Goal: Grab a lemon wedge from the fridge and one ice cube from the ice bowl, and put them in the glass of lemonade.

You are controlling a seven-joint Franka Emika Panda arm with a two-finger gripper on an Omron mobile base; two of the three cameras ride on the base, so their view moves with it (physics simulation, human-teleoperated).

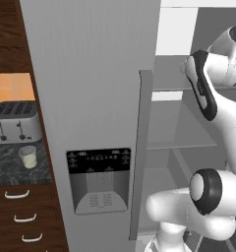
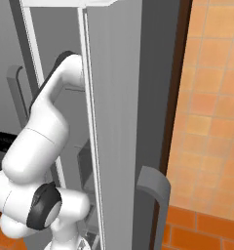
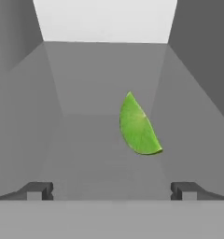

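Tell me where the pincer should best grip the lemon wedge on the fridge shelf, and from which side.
Probably across the thick middle of the lemon wedge, straight ahead along the hand view. The open pincer already faces it, with the wedge lying ahead of its tips and right of centre, so shift that way first. The wedge tapers to a point at its top, so the ends give poorer purchase than the broad middle.

Wall point(image 2: 211, 97): orange-tan square tiles, with a darker brick-red band low down.
Cabinets point(image 1: 9, 34): dark brown wood above the counter.
Drawers point(image 1: 26, 216): dark wood, three curved pale handles.
Counter point(image 1: 12, 170): dark speckled stone.
Toaster point(image 1: 15, 120): silver, four slots, set at the back of the counter against an orange tiled backsplash point(image 1: 12, 87).
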